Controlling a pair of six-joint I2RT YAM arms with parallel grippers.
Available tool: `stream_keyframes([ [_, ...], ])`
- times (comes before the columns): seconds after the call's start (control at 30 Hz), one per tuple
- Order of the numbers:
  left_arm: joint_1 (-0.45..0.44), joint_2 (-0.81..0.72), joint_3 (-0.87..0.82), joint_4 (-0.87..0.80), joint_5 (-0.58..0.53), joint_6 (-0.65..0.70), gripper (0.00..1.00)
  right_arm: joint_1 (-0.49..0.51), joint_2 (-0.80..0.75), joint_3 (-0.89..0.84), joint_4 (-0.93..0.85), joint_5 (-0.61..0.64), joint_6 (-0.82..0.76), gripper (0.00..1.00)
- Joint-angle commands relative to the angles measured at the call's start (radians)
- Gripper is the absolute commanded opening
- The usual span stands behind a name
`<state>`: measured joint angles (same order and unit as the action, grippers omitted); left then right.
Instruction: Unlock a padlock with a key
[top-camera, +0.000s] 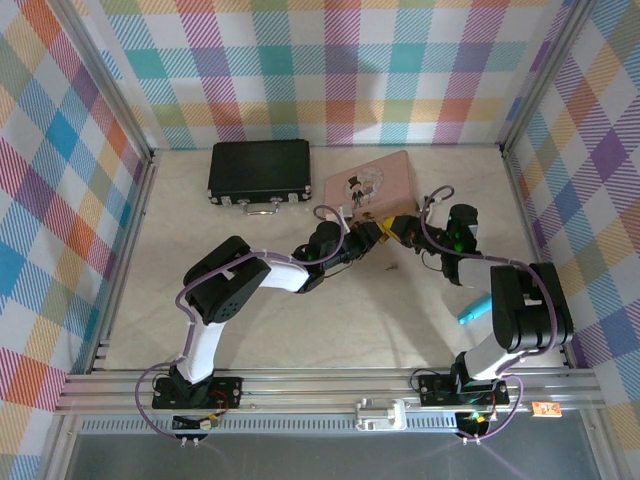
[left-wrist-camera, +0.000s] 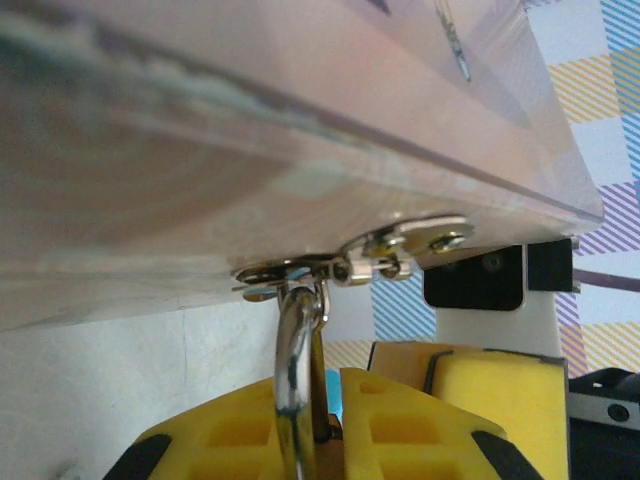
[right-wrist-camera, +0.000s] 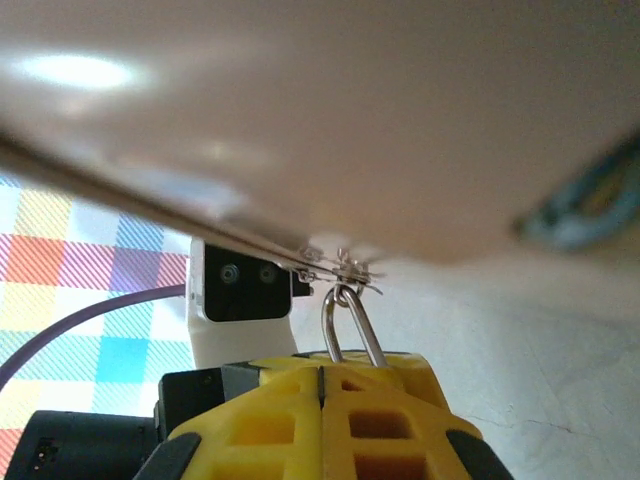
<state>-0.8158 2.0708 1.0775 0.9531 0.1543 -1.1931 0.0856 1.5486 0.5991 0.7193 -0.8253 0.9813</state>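
Steadying stage, before key insertion. The padlock hangs at the near edge of the pink tin, its smooth silvery shackle looped through the stamped metal hasp. Left gripper: ribbed yellow fingers closed on the padlock's body. Right gripper: fingers pressed together (contents hidden, key not discernible). The next move probably calls for fine alignment of key and keyway.

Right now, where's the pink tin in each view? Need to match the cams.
Top external: pink tin back centre, right of black case.
Left wrist: tin across the upper frame, tilted.
Right wrist: tin blurred across the top.
Shared landmark: the tin's near edge, with the padlock shackle hanging from its hasp in both wrist views.
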Motion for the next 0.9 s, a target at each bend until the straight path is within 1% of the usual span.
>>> stream_keyframes([
  [0.0, 0.011, -0.008, 0.046, 0.019, -0.057, 0.047, 0.0, 0.006, -0.094, -0.007, -0.185, 0.041, -0.124, 0.0],
  [0.1, 0.016, -0.003, 0.052, -0.015, -0.071, 0.105, 0.0, 0.006, -0.158, -0.009, -0.309, 0.084, -0.204, 0.0],
  [0.17, 0.021, 0.016, 0.074, -0.047, -0.072, 0.134, 0.0, 0.006, -0.186, 0.001, -0.423, 0.121, -0.278, 0.0],
  [0.3, 0.035, 0.055, 0.12, -0.08, -0.082, 0.188, 0.0, 0.009, -0.249, -0.021, -0.589, 0.204, -0.367, 0.0],
  [0.37, 0.039, 0.071, 0.15, -0.109, -0.092, 0.224, 0.0, 0.013, -0.294, -0.031, -0.695, 0.289, -0.416, 0.14],
  [0.43, 0.04, 0.082, 0.177, -0.14, -0.103, 0.26, 0.0, 0.021, -0.323, -0.03, -0.771, 0.362, -0.457, 0.24],
  [0.53, 0.04, 0.103, 0.208, -0.179, -0.107, 0.288, 0.0, 0.043, -0.344, -0.033, -0.843, 0.439, -0.484, 0.35],
  [0.67, 0.039, 0.146, 0.231, -0.188, -0.096, 0.282, 0.0, 0.094, -0.324, -0.032, -0.869, 0.52, -0.478, 0.41],
  [0.87, 0.033, 0.21, 0.267, -0.18, -0.099, 0.261, 0.01, 0.163, -0.248, -0.011, -0.886, 0.67, -0.443, 0.42],
])
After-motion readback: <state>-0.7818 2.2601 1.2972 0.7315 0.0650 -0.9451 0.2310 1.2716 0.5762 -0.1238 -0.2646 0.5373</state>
